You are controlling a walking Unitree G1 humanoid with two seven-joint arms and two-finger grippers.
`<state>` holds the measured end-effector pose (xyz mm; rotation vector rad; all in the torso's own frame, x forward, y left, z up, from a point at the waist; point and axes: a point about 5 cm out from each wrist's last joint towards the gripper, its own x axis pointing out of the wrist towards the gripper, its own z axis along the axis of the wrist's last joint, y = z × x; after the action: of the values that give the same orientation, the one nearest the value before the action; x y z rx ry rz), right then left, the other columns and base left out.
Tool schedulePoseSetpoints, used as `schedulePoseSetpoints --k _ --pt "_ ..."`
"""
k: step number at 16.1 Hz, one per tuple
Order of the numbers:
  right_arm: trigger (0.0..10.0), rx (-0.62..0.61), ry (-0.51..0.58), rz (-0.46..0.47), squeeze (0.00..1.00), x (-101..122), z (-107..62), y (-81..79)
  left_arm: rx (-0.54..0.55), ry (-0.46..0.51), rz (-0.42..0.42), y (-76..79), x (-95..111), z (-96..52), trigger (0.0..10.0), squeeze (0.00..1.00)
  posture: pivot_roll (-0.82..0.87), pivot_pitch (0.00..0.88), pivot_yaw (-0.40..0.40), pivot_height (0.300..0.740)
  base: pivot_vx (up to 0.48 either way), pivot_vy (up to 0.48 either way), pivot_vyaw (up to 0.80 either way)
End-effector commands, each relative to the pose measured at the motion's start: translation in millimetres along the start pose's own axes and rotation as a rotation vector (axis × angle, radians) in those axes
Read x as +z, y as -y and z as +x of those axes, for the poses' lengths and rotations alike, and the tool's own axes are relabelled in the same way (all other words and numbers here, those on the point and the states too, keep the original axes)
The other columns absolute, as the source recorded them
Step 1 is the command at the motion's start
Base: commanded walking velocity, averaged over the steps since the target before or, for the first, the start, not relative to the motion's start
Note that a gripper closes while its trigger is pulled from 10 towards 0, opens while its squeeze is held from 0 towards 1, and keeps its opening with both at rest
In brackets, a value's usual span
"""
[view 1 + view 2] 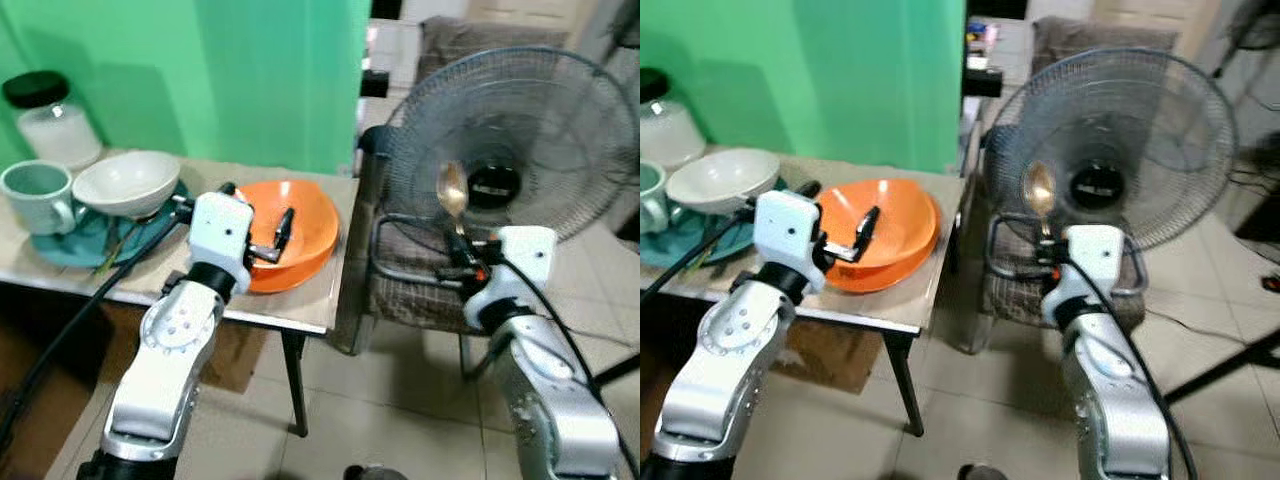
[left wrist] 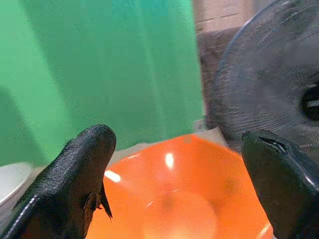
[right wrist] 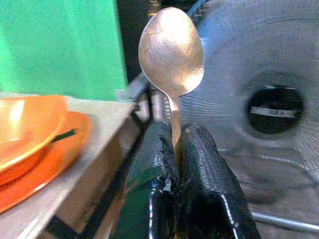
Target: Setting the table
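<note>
Right wrist view has the right pincer (image 3: 177, 149) clenched on a spoon (image 3: 171, 55) standing upright, right of centre before the fan (image 1: 510, 150). At centre-left of the left eye view, the left pincer (image 1: 283, 232) hangs released over the orange bowl (image 1: 305, 235) on the desk (image 1: 310, 300).

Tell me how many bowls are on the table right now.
2. The white bowl sits on the teal plate beside the mug, toward the table's left. The orange bowl rests on an orange plate near the right edge, under the left gripper. No others are visible.
</note>
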<state>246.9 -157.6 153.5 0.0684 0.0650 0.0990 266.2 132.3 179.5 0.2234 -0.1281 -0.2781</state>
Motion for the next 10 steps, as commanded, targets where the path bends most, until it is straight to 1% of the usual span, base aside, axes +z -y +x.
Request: schedulePoseSetpoints --k 1,3,4,6,9,10 --pt "10.0 0.012 0.006 0.016 0.00 2.3 -0.1 -4.1 0.016 0.003 0.030 -4.2 0.7 1.7 10.0 0.00 0.01 0.000 -0.015 0.740 0.000 -0.480 -0.80" --pt "10.0 0.012 0.005 0.024 0.00 2.8 -0.3 -6.1 0.016 -0.002 0.011 -5.4 0.2 2.4 10.0 0.00 0.01 0.000 -0.011 0.740 0.000 -0.480 -0.80" --pt "10.0 0.010 0.003 0.029 0.00 2.7 -0.4 -5.7 0.020 -0.008 0.002 -5.6 -0.8 2.5 10.0 0.00 0.01 0.000 -0.012 0.740 0.000 0.000 -0.63" --pt "10.0 0.001 -0.004 0.020 0.00 2.3 -0.2 -4.6 0.025 -0.011 -0.023 -6.4 -2.2 2.6 10.0 0.00 0.01 0.000 -0.011 0.740 0.000 0.000 0.00" --pt "10.0 -0.003 -0.004 0.013 0.00 2.7 0.2 -3.9 0.023 -0.010 -0.021 -6.2 -1.6 2.6 10.0 0.00 0.01 0.000 -0.013 0.740 0.000 0.000 0.00" --pt "10.0 -0.006 -0.009 0.015 0.00 2.5 0.8 -3.5 0.022 -0.013 -0.025 -5.8 -2.2 2.5 10.0 0.00 0.01 0.000 -0.014 0.740 0.000 0.000 -0.61"
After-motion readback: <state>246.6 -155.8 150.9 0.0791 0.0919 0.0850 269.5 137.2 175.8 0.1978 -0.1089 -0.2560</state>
